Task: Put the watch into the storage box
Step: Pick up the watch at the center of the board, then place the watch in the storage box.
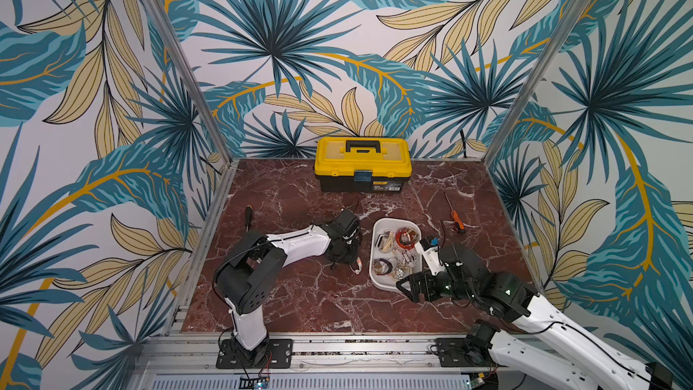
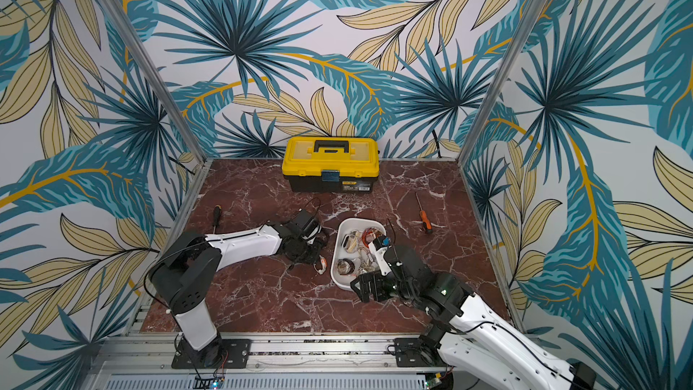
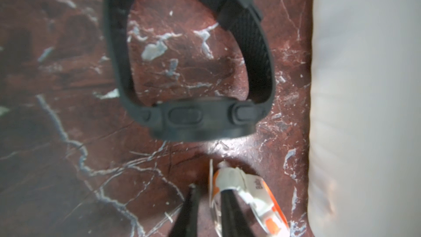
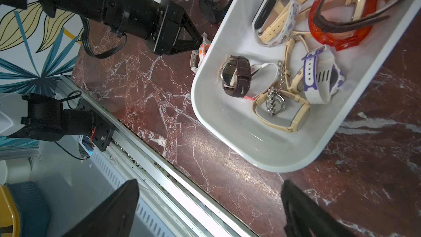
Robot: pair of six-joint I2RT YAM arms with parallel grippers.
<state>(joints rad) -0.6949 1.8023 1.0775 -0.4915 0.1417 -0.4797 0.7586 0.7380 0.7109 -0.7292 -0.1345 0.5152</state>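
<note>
Your left end effector (image 3: 208,190) pinches the orange-and-white watch (image 3: 257,192), its lettering blurred, beside the storage box (image 3: 364,87); right end effector (image 4: 209,182) spread.

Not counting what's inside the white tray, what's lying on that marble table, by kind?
Watches: 2, the black watch and the white-and-orange watch
Screwdrivers: 2, the black-handled screwdriver and the orange-handled screwdriver
Toolbox: 1
White tray: 1
Total: 6

We find a yellow toolbox (image 1: 362,165) at the marble table's (image 1: 300,305) back edge, an orange screwdriver (image 1: 456,217) and a black screwdriver (image 1: 248,215) lying well apart
</note>
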